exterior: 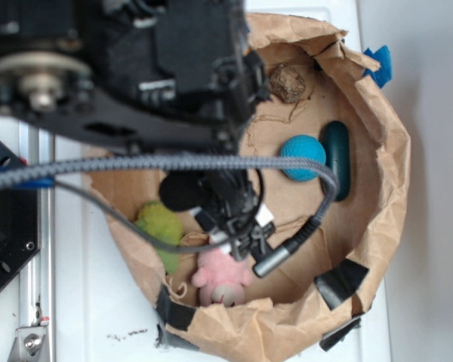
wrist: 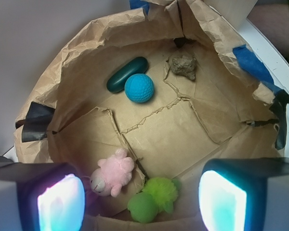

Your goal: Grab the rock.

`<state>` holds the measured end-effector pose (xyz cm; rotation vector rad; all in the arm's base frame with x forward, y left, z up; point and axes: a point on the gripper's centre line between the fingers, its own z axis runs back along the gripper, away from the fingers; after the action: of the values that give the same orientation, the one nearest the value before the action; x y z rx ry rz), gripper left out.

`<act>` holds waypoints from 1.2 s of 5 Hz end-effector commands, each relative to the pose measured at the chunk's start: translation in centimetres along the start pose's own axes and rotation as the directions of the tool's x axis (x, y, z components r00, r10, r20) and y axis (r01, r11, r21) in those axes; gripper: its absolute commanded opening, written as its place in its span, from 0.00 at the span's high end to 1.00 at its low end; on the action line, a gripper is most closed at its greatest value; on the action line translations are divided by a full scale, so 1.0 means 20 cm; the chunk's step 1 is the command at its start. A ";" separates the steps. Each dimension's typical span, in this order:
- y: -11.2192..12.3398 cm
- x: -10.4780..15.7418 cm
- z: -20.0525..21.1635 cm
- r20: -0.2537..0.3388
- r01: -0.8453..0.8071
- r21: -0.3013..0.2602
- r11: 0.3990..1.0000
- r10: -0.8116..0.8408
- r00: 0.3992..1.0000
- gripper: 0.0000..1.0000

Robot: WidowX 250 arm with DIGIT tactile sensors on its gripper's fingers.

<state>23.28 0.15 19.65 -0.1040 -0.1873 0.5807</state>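
The rock point(exterior: 288, 82) point(wrist: 184, 66) is a lumpy brown-grey stone lying on the floor of a brown paper bag, at its far side in the wrist view. My gripper point(wrist: 142, 202) point(exterior: 238, 226) hangs well above the bag's near side, over the pink and green toys, far from the rock. Its two glowing pads point(wrist: 60, 204) stand wide apart with nothing between them, so it is open. In the exterior view the arm covers much of the bag's left half.
A blue ball point(wrist: 139, 88) point(exterior: 303, 157) touches a dark-green oblong object point(wrist: 126, 74) point(exterior: 336, 158) left of the rock in the wrist view. A pink plush toy point(wrist: 113, 172) and a green fuzzy toy point(wrist: 154, 197) lie beneath the gripper. Crumpled bag walls point(wrist: 77, 57) ring everything.
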 end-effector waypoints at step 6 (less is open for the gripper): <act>0.17 0.20 -0.50 0.224 -0.074 0.187 0.980 0.030 0.974 0.00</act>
<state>26.55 4.21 8.07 0.1656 -0.2760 0.6629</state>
